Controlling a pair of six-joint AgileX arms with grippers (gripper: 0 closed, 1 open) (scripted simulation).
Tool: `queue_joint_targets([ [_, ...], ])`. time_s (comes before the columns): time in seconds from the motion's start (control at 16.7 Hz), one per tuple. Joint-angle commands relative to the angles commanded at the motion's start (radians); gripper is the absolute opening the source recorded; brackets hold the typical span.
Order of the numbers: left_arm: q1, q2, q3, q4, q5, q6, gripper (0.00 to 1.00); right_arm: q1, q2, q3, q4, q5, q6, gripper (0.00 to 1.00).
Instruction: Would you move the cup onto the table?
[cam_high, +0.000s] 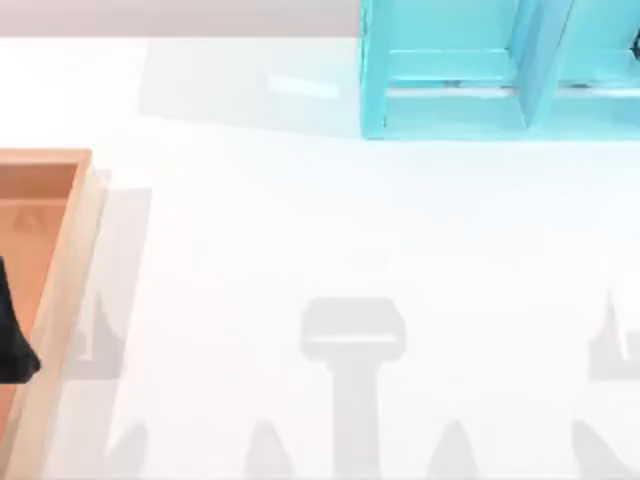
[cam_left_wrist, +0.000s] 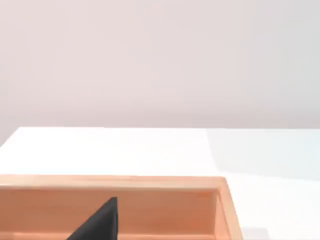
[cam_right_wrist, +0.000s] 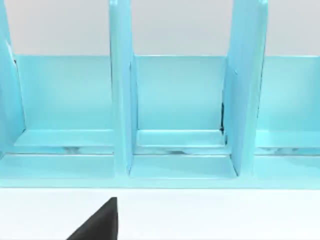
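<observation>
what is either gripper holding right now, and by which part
It cannot be told. The left gripper sits over the wooden tray at the table's left; a dark fingertip is visible, but the cup isn't.

the table (cam_high: 330, 230) lies wide open across its middle and near side, free passage there. a wooden tray (cam_high: 62, 275) with raised walls blocks the left edge, and the left gripper (cam_high: 12, 335) hangs over its inside. at the far right a turquoise shelf (cam_high: 480, 85) stands as a wall, its upright dividers (cam_right_wrist: 121, 100) leaving narrow bays between them.
</observation>
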Motion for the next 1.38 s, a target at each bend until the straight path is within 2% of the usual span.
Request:
queue_joint_targets([
  [0.24, 0.008, 0.034, 0.033, -0.033, -0.001, 0.008, 1.00, 0.000, 0.000, 0.000, 0.000, 0.000, 0.000, 1.00],
  [0.42, 0.037, 0.162, 0.153, -0.157, -0.002, 0.037, 1.00, 0.000, 0.000, 0.000, 0.000, 0.000, 0.000, 1.00],
  [1.02, 0.182, 1.023, 0.807, -0.851, -0.001, 0.194, 1.00, 0.000, 0.000, 0.000, 0.000, 0.000, 0.000, 1.00],
  [1.38, 0.249, 1.402, 1.106, -1.171, -0.001, 0.267, 1.00, 0.000, 0.000, 0.000, 0.000, 0.000, 0.000, 1.00],
])
